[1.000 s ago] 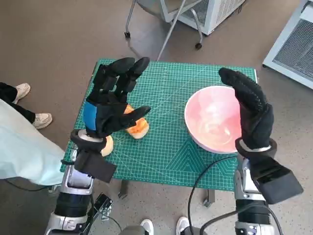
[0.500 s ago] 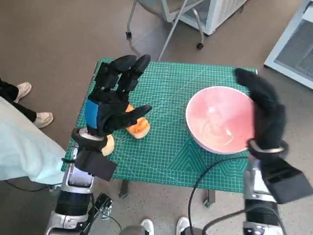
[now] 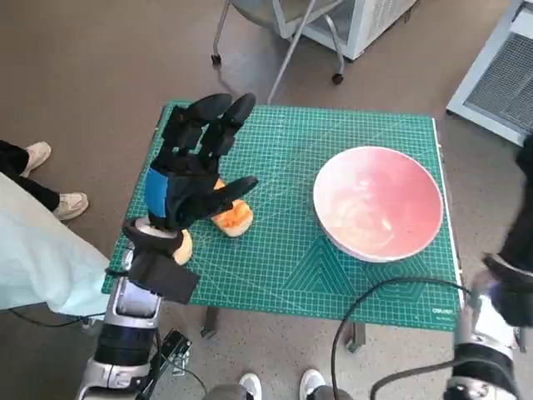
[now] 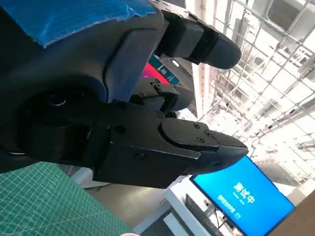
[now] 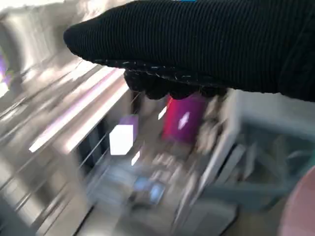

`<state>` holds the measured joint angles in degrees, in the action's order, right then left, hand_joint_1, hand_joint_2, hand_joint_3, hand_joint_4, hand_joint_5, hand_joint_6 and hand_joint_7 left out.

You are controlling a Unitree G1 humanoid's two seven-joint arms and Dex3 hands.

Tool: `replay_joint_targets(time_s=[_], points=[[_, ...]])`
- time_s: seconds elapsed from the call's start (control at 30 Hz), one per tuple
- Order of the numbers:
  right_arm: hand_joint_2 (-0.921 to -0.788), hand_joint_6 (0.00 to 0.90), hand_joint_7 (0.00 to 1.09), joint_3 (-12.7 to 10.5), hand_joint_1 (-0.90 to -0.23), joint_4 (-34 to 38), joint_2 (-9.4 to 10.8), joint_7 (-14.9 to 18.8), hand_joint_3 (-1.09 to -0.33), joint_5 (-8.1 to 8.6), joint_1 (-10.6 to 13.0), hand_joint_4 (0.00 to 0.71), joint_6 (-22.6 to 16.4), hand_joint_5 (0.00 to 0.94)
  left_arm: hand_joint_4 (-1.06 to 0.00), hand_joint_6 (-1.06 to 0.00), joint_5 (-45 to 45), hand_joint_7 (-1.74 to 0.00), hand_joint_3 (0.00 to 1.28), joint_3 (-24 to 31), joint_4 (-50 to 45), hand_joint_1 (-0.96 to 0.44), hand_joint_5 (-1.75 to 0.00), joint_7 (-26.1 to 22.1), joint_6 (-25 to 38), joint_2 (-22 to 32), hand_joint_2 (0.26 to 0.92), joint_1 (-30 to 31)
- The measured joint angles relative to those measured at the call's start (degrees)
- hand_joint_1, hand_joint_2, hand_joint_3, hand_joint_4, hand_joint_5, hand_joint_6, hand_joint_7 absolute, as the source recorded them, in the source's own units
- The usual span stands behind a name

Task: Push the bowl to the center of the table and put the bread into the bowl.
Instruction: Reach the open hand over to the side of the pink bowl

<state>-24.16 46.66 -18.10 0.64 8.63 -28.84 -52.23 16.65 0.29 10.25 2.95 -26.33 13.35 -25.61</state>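
The pink bowl [image 3: 379, 204] stands on the right part of the green mat table [image 3: 308, 275], near its right edge. An orange piece of bread [image 3: 234, 217] lies left of the middle, and a second piece [image 3: 183, 247] shows partly behind my left wrist. Raised above the bread, my left hand [image 3: 193, 179] has its fingers spread and holds nothing; the left wrist view shows it [image 4: 123, 128] empty too. Only a sliver of my right hand [image 3: 526, 165] shows at the picture's right edge, off the table and clear of the bowl. The blurred right wrist view shows the glove [image 5: 206, 44] with nothing in it.
Chair legs on casters [image 3: 275, 50] and a white cabinet [image 3: 366, 21] stand beyond the table's far edge. A white unit [image 3: 500, 83] is at the far right. A person's shoes [image 3: 50, 179] and pale clothing [image 3: 33, 258] are at the left. A black cable [image 3: 375, 300] crosses the near edge.
My right hand has swung from over the bowl's right rim out past the table's right edge. The bowl now shows whole. My left hand has hardly moved.
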Motion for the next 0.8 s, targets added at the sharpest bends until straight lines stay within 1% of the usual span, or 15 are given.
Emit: replay_joint_targets(time_s=[0.13, 0.2, 0.4, 0.53, 0.63, 0.8], points=[[-0.921, -0.001, 0.81, -1.3, -0.554, 6.2, -0.8, 0.7, -0.878, 2.26, -1.2, 0.310, 0.0, 0.002, -0.27, -0.15, -0.3, -0.75, 0.10, 0.2, 0.6, -0.13, -0.23, 0.0, -0.4, 0.1, 0.908, -0.1], [-0.921, -0.001, 0.79, -1.6, -0.554, 8.9, -0.9, 1.2, -0.876, 2.96, -1.9, 0.301, 0.2, 0.002, -0.27, -0.15, -0.4, -0.75, 0.10, 0.2, 0.8, -0.12, -0.23, 0.0, -0.5, 0.1, 0.909, -0.1], [-0.921, 0.005, 0.77, -1.5, -0.535, 15.3, -0.8, 1.6, -0.885, 2.95, -4.4, 0.303, 2.0, 0.007, -0.27, -0.15, -1.2, -0.75, 0.10, 0.2, 1.4, -0.11, -0.23, 0.0, -0.9, 0.1, 0.913, -0.5], [-0.921, 0.005, 0.75, -0.9, -0.514, 18.4, -0.4, 1.4, -0.917, 2.57, -6.0, 0.299, 4.4, 0.005, -0.28, -0.15, -1.6, -0.75, 0.09, 0.2, 2.2, -0.10, -0.22, -0.1, -1.4, 0.1, 0.914, -0.6], [-0.921, 0.001, 0.73, -0.2, -0.501, 20.0, 0.5, 1.1, -0.932, 2.33, -7.1, 0.296, 6.3, 0.003, -0.28, -0.15, -1.7, -0.75, 0.09, 0.2, 2.8, -0.11, -0.22, -0.1, -1.9, 0.2, 0.914, -0.7], [-0.921, -0.001, 0.66, 0.4, -0.481, 22.1, 2.2, 1.3, -0.920, 2.38, -9.0, 0.266, 9.2, 0.002, -0.28, -0.15, -1.8, -0.75, 0.09, 0.2, 3.5, -0.13, -0.22, -0.3, -2.6, 0.5, 0.916, -0.8]])
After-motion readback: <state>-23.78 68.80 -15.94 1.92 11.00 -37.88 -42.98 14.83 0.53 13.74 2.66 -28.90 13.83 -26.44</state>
